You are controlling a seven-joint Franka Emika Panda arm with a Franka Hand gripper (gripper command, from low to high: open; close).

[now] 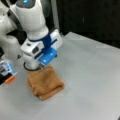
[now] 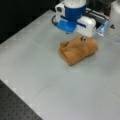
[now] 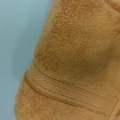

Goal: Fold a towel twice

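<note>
One table: a pale grey table (image 1: 90,75) fills most of both front views, smooth and matte, with faint seam lines (image 2: 50,85) crossing it in a front view.
Room: dark backdrop (image 1: 87,17) behind the table; a black board with rows of holes (image 2: 17,107) lies past the table's bottom-left corner in a front view.
Arm: the white and blue arm (image 1: 32,22) stands over the towel, coming down from a front view's top left.
Towel: the orange-brown towel (image 1: 45,81) lies in a thick, layered bundle on the table, directly under the arm; stacked layers show at its near edge (image 1: 51,92). In a front view (image 2: 77,50) it sits near the top, right of centre. The wrist view is almost filled by its fuzzy pile (image 3: 80,50), with a ribbed hem band (image 3: 70,93) running across the lower part.
Gripper: the gripper (image 2: 82,38) is well above the towel's top surface; it is fully open, and no fingers show in the wrist view.
Open room: broad bare table toward a front view's right and bottom (image 1: 95,100); bare table also at the wrist view's left (image 3: 17,37).
Clutter: a small orange and blue object (image 1: 7,72) at a front view's left edge, near the towel.
</note>
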